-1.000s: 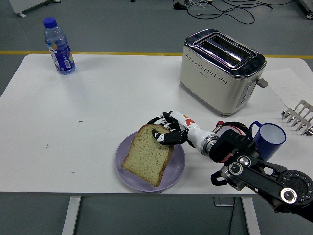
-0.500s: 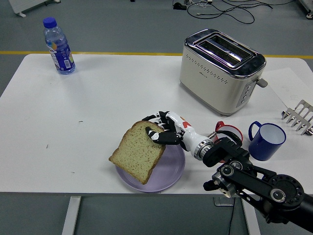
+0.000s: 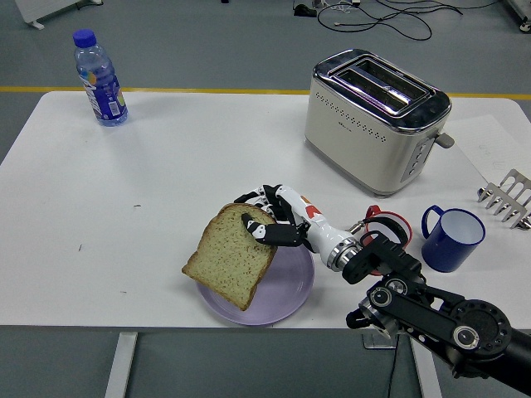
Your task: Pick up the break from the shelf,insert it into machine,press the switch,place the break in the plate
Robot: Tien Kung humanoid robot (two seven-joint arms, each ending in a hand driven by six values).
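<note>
Since a moment ago the slice of brown bread (image 3: 232, 259) has shifted a little to the left and now hangs further over the left rim of the round lilac plate (image 3: 290, 294). At the far left corner a clear plastic water bottle with blue cap (image 3: 99, 78) stands upright on the white table (image 3: 166, 166). The right hand (image 3: 270, 217) pinches the upper right corner of the slice, black fingers (image 3: 274, 235) closed on it. Behind stands the cream two-slot toaster (image 3: 375, 116). To the right are a blue mug (image 3: 452, 238) and a metal rack (image 3: 508, 199).
</note>
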